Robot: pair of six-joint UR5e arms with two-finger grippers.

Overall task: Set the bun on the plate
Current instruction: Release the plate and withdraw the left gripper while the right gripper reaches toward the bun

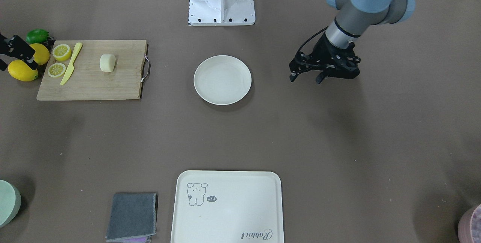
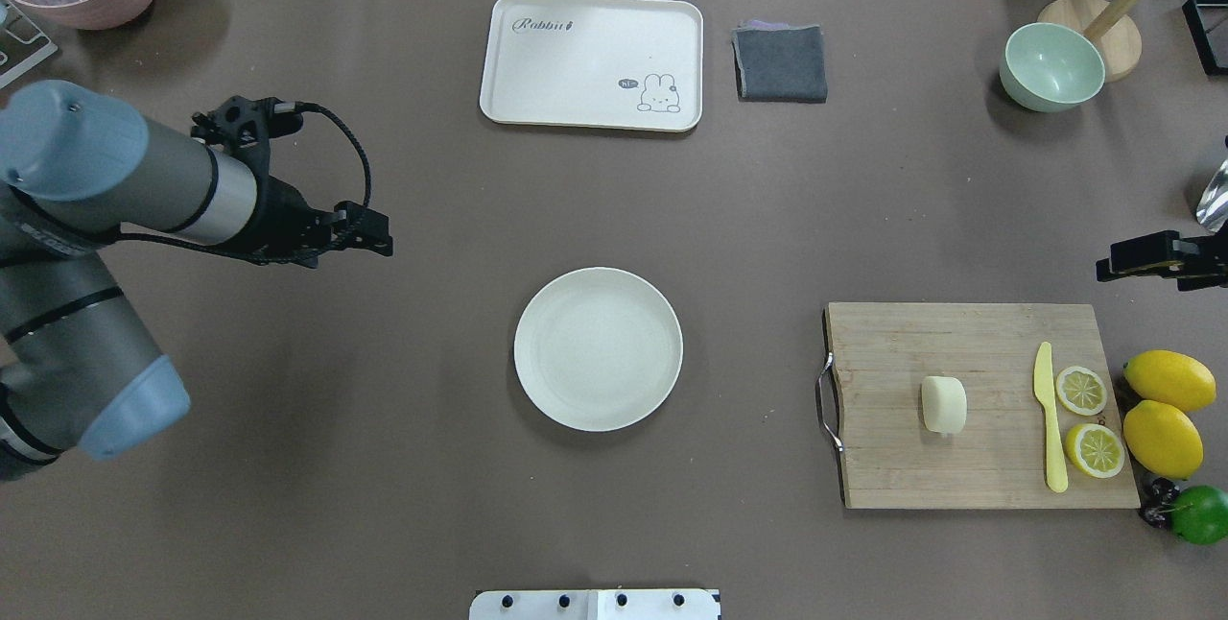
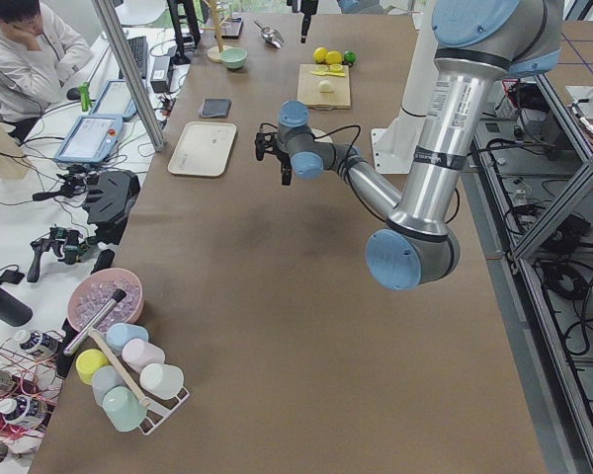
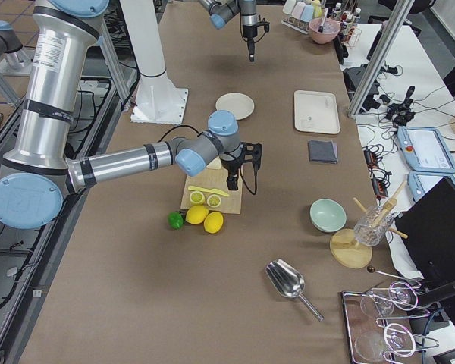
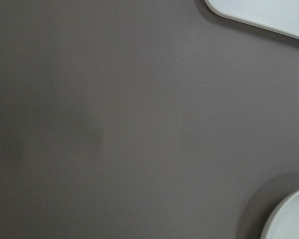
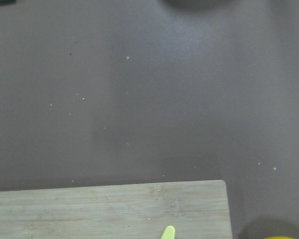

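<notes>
Bun (image 2: 943, 404) check: lying on wooden board (image 2: 911, 466), left of right claw (image 2: 1118, 267) and nearer robot, not touching it. Calling that claw open. Spotting left claw (image 1: 306, 80) hanging spread open, gripping nothing, plate (image 2: 598, 348) well off to its right.

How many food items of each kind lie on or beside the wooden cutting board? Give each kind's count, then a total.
Bun: 1
Lemon slices: 2
Whole lemons: 2
Green fruit: 1
Total: 6
</notes>
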